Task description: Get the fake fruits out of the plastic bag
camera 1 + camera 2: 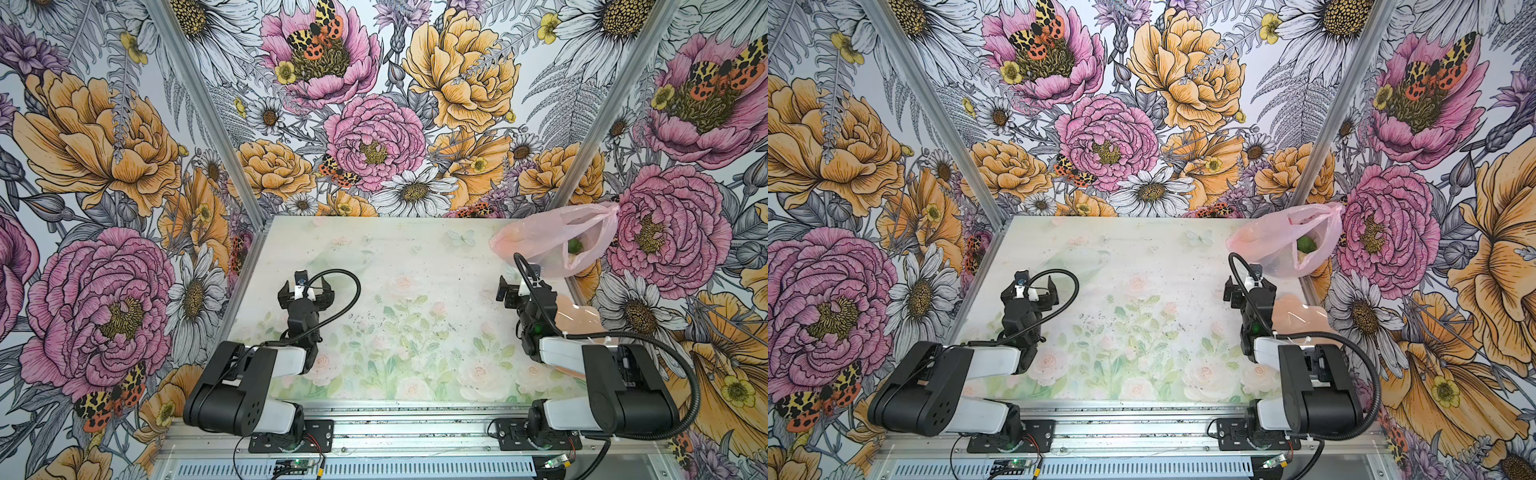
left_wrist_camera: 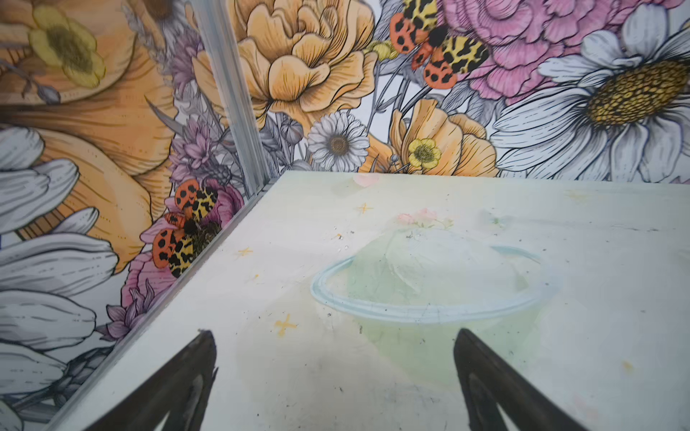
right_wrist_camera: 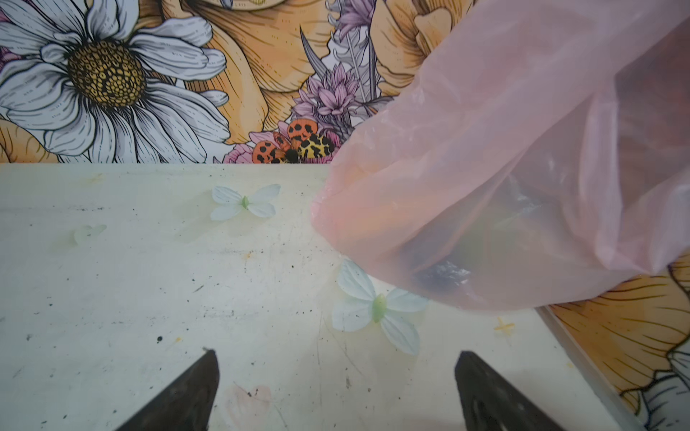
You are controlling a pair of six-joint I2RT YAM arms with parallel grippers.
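Note:
The pink translucent plastic bag (image 1: 540, 237) (image 1: 1271, 239) sits in the table's back right corner, its handles up against the right wall. One green fake fruit (image 1: 577, 246) (image 1: 1307, 244) shows in its open mouth. In the right wrist view the plastic bag (image 3: 504, 168) shows blurred orange, green and dark shapes through its film. My right gripper (image 1: 521, 286) (image 1: 1249, 286) (image 3: 336, 365) is open and empty, just short of the bag and apart from it. My left gripper (image 1: 306, 287) (image 1: 1029, 287) (image 2: 334, 347) is open and empty over the table's left side, far from the bag.
A peach-coloured dish (image 1: 579, 316) (image 1: 1304, 309) lies at the table's right edge, partly hidden behind my right arm. Floral walls with metal corner posts (image 1: 208, 112) close in the table (image 1: 395, 291) on three sides. The butterflies and flowers on the table are printed.

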